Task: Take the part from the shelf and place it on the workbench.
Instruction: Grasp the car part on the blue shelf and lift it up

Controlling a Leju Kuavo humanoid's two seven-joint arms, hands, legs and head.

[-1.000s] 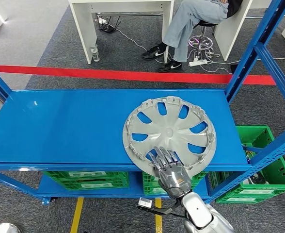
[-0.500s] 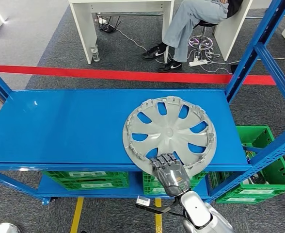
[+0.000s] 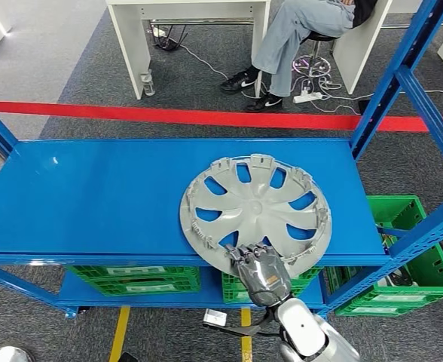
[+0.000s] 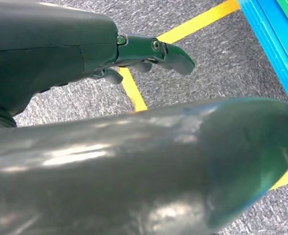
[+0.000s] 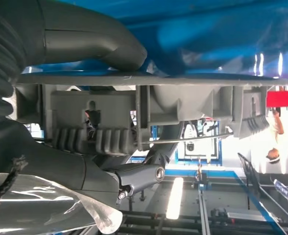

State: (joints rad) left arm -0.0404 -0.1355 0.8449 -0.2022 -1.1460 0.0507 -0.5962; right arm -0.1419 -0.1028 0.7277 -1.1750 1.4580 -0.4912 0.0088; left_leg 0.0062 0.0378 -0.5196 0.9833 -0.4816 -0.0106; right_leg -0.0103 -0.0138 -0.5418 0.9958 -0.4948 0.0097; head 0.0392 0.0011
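Gripping the round grey plastic hubcap [image 3: 255, 213] at its near rim, the right hand [image 3: 259, 271] has its fingers [image 3: 248, 255] clamped on it, thumb underneath. It's flat on the blue metal shelf [image 3: 94, 196], overhanging the front edge. Pick step, I'd say; next comes lifting it off. Left hand [image 4: 150, 51] hangs with fingers apart, holding nothing.

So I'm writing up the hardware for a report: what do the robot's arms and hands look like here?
The right hand is metallic grey with dark, segmented fingers, on a rounded, glossy silver forearm with a thin black cable beside the wrist. Up close it shows a grey ribbed cover and thick grey thumb. The left hand looks dark grey-green, with smooth rounded fingers.
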